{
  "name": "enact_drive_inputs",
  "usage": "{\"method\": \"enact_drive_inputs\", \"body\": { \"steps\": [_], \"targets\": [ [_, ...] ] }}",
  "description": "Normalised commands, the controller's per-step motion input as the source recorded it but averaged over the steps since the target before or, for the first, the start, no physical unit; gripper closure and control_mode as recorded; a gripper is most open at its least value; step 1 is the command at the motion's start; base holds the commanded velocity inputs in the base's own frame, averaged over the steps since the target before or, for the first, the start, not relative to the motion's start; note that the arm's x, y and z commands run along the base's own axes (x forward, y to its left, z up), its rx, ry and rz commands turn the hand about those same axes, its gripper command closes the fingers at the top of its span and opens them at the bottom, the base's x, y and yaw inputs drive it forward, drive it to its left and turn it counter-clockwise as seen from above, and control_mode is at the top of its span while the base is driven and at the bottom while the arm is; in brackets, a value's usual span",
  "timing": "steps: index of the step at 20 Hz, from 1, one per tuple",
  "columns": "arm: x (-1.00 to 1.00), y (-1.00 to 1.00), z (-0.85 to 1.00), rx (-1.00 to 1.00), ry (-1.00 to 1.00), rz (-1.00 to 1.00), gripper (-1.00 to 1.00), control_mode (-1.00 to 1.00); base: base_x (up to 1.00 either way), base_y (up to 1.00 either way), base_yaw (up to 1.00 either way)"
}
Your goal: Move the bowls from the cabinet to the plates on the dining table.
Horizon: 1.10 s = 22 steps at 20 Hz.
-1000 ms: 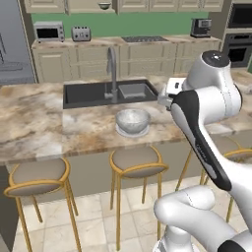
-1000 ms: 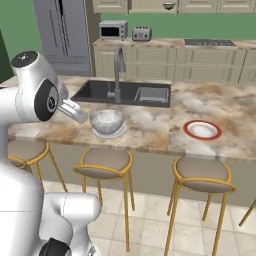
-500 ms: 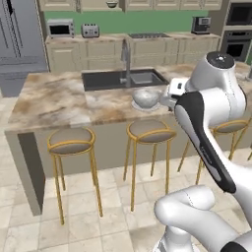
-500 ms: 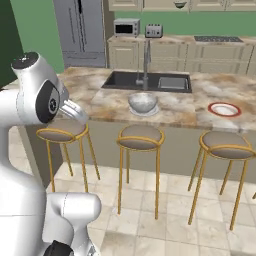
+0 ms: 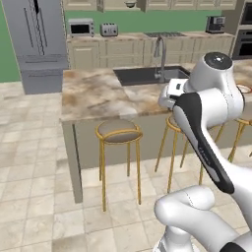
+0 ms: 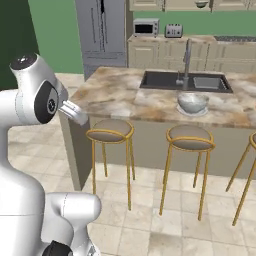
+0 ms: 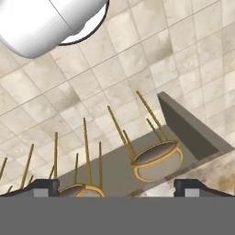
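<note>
A speckled silvery grey bowl point(image 6: 192, 102) rests on a white plate point(image 6: 193, 112) on the dining table point(image 6: 125, 95), just in front of the dark sink point(image 6: 165, 80). High on the back wall is the beige cabinet point(image 6: 165, 4), and a second, darker bowl point(image 6: 201, 4) sits in a gap in it. In the left base view my arm hides the grey bowl, and a sliver of the red-rimmed plate point(image 5: 243, 88) peeks out at the right. My gripper point(image 7: 118, 188) is open and holds nothing. It points down at stools and floor beside the table's end.
Yellow-framed stools point(image 6: 110, 131) point(image 6: 190, 139) line the table's near side. A tall grey fridge point(image 5: 37, 39) stands at the back left. Microwave point(image 5: 79, 27) and toaster point(image 5: 109, 30) sit on the rear counter. Tiled floor point(image 5: 34, 162) lies left of the table.
Both base views have shifted: the base has pulled back and swung left, so the table now sits farther right. The grey bowl stays on its plate. The gripper stays open.
</note>
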Motion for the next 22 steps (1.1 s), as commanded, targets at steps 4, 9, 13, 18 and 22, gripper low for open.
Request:
{"method": "enact_drive_inputs", "body": {
  "steps": [4, 9, 13, 18, 22],
  "targets": [
    [0.0, 0.0, 0.0, 0.0, 0.0, 0.0, -1.0, 1.0, -0.07, 1.0, 0.0],
    [0.0, 0.0, 0.0, 0.0, 0.0, 0.0, -1.0, 1.0, 0.0, 1.0, 0.0],
    [0.0, 0.0, 0.0, 0.0, 0.0, 0.0, -1.0, 1.0, 0.0, 1.0, 0.0],
    [0.0, 0.0, 0.0, 0.0, 0.0, 0.0, -1.0, 1.0, 0.06, 1.0, 0.0],
    [0.0, 0.0, 0.0, 0.0, 0.0, 0.0, -1.0, 1.0, 0.54, 1.0, 0.0]
  ]
}}
